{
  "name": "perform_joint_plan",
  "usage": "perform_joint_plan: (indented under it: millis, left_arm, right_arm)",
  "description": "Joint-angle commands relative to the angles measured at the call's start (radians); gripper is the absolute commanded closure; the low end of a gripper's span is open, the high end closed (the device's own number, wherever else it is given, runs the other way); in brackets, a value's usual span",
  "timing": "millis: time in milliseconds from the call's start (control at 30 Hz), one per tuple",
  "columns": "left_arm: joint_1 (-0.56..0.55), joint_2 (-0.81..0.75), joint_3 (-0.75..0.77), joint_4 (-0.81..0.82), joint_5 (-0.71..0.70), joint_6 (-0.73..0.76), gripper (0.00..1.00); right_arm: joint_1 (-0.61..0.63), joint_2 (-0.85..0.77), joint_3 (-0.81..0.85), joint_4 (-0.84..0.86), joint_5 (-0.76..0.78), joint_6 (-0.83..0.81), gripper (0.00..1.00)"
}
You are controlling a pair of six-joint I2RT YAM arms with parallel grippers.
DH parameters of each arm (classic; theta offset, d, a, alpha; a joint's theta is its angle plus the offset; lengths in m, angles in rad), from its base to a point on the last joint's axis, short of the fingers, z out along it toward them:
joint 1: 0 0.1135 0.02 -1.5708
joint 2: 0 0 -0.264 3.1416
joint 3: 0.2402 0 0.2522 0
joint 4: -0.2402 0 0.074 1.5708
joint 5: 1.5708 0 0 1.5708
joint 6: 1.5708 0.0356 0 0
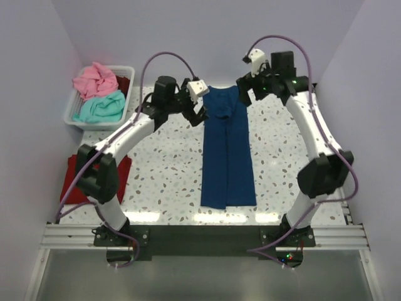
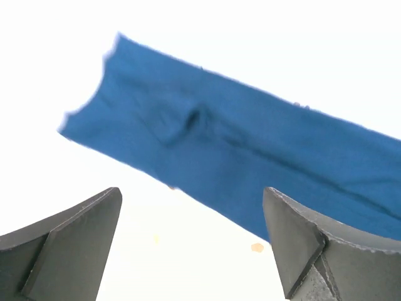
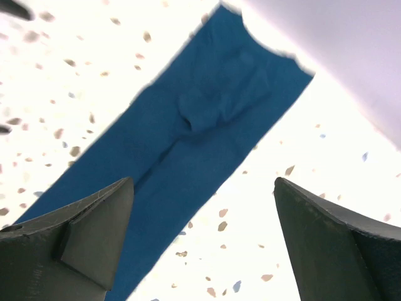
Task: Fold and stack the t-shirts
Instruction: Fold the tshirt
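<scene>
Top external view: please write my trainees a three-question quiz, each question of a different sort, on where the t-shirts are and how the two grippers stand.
1. True or false: the navy t-shirt lies on the table as a long narrow strip, held by neither gripper.
2. Which two lie in the white basket? A. pink t-shirt and teal t-shirt; B. navy and pink; C. navy and teal.
3. Fill in: beside the strip's far end, the left gripper and right gripper both stand ____.
Key: 1 true; 2 A; 3 open.
</scene>
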Motion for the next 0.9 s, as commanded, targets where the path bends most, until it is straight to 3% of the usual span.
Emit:
perform_joint_plan:
  millis: [0, 100, 133, 167, 233, 267, 300, 333, 367, 400, 467, 600, 867]
  left_arm:
    - [0.007, -0.133, -0.09, 0.017, 0.031, 0.046, 0.0]
    - [0.007, -0.172, -0.162, -0.064, 0.133, 0.179, 0.0]
    - [0.005, -0.171, -0.143, -0.143, 0.194, 0.301, 0.0]
    - [0.001, -0.152, -0.098, -0.354, 0.307, 0.377, 0.0]
    - [-0.024, -0.161, -0.116, -0.493, 0.343, 0.521, 0.0]
    - [-0.051, -0.187, -0.224, -0.497, 0.327, 0.544, 0.0]
    - [-0.065, -0.28, -0.304, -0.463, 0.319, 0.569, 0.0]
    - [-0.082, -0.34, -0.393, -0.326, 0.301, 0.581, 0.0]
    - [-0.132, -0.402, -0.569, -0.24, 0.241, 0.568, 0.0]
    - [-0.168, -0.504, -0.643, -0.166, 0.216, 0.561, 0.0]
    - [-0.299, -0.561, -0.789, -0.06, 0.17, 0.587, 0.0]
    - [-0.432, -0.54, -0.869, 0.048, 0.069, 0.56, 0.06]
    - [-0.53, -0.418, -0.883, 0.176, 0.007, 0.6, 0.35]
  right_arm:
    - [-0.002, -0.15, -0.107, 0.049, -0.161, -0.125, 0.02]
    - [0.003, -0.274, -0.32, 0.142, -0.331, -0.283, 0.01]
    - [0.003, -0.3, -0.383, 0.117, -0.371, -0.341, 0.01]
    - [0.004, -0.33, -0.403, -0.011, -0.455, -0.513, 0.01]
    - [0.03, -0.356, -0.473, -0.179, -0.468, -0.685, 0.01]
    - [0.037, -0.395, -0.51, -0.287, -0.463, -0.789, 0.01]
    - [0.04, -0.425, -0.556, -0.328, -0.462, -0.835, 0.01]
    - [0.04, -0.454, -0.672, -0.369, -0.457, -0.878, 0.01]
    - [0.044, -0.495, -0.737, -0.37, -0.445, -0.95, 0.01]
    - [0.076, -0.568, -0.864, -0.35, -0.39, -0.961, 0.01]
    - [0.116, -0.649, -0.976, -0.302, -0.355, -1.013, 0.01]
    - [0.196, -0.771, -1.17, -0.238, -0.33, -1.084, 0.09]
    - [0.241, -0.809, -1.343, -0.149, -0.281, -1.213, 0.51]
